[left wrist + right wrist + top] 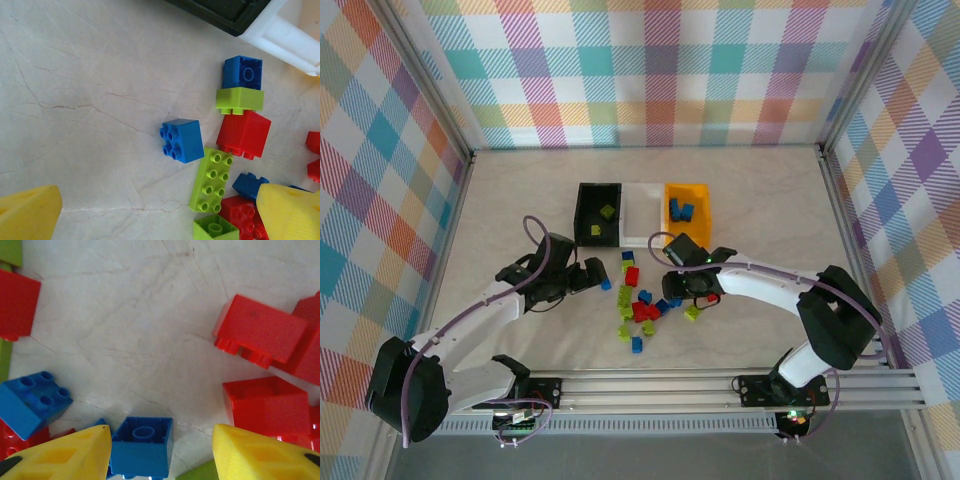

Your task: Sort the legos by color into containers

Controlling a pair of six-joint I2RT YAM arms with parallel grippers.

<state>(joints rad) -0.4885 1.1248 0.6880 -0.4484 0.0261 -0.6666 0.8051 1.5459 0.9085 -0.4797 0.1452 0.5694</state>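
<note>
The upturned blue brick (142, 445) lay on the table amid the loose pile, between the fingers of your right gripper (161, 432). Its jaws stood apart, one close by the brick's side, the other clear of it: not yet clenched. Your left gripper (157, 192) gaped empty near another blue brick (182, 140). You were at the pick. Next, I judged, you needed to close squarely, lift clear of the red bricks (260, 327), and carry to the orange bin (705, 228), which held blues.
</note>
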